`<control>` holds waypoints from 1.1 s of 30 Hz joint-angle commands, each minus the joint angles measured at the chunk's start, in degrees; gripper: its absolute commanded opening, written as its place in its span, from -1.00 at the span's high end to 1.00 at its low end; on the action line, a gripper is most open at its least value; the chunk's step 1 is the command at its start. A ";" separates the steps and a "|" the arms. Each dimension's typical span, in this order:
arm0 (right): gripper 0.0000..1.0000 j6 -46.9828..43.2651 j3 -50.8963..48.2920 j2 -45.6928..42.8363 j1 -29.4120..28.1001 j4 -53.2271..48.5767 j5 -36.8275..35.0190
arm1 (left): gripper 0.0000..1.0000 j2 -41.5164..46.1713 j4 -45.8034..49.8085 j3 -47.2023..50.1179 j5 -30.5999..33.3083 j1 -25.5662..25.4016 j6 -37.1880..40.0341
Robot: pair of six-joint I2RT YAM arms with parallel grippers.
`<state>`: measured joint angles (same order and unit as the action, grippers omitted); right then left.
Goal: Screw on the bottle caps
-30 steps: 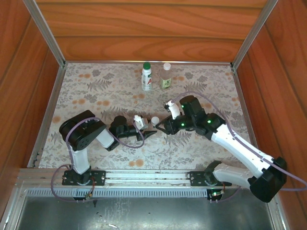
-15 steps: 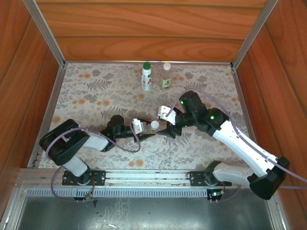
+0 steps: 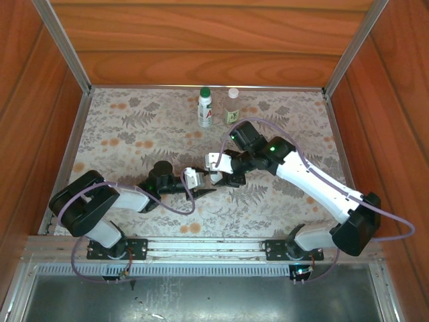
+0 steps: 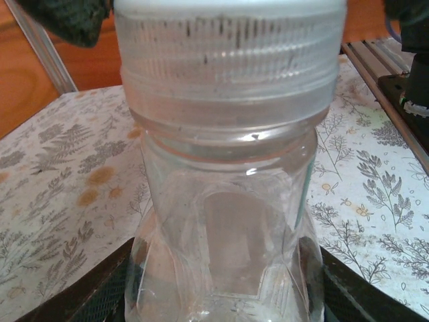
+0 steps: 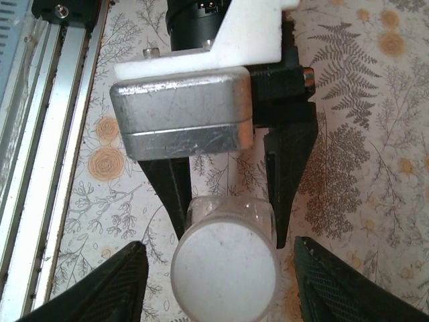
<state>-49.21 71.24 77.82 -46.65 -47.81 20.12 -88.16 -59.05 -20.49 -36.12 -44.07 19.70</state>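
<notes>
Left gripper [image 5: 231,209] was clamped on the short bottle [image 4: 224,221], which it held upright in the air above the middle of the table [image 3: 120,134]. White cap [image 5: 225,266] sat on its neck; how far threaded, could not tell. Right gripper [image 3: 218,176] straddled the cap, fingers [image 5: 117,282] clear of it, gripping nothing.

Judged best: centre over the cap, close squarely on the ribbed rim, twist without side load.

Versus a second earlier: right gripper had swung left over the cap, and the left elbow had dropped.

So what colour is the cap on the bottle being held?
White cap, clearest in the right wrist view.
</notes>
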 commanded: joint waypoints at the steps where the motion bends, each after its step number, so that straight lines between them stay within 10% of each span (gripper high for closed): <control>1: -0.14 -2.15 1.27 0.82 -0.69 -1.59 -0.81 | -0.14 0.72 0.69 0.29 -1.71 -0.67 0.62; 13: 0.34 1.11 0.53 0.63 -0.72 0.49 -3.01 | -0.14 2.30 0.93 0.33 -0.61 -0.71 -0.34; 33: 1.00 50.54 -3.04 -1.58 -2.27 11.57 -27.50 | -0.11 1.64 2.36 -6.64 15.64 -0.08 -3.27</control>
<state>-11.79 69.71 76.16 -48.88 -38.11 1.39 -86.65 -53.87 -25.04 -23.77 -44.16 17.15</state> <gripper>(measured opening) 0.410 0.564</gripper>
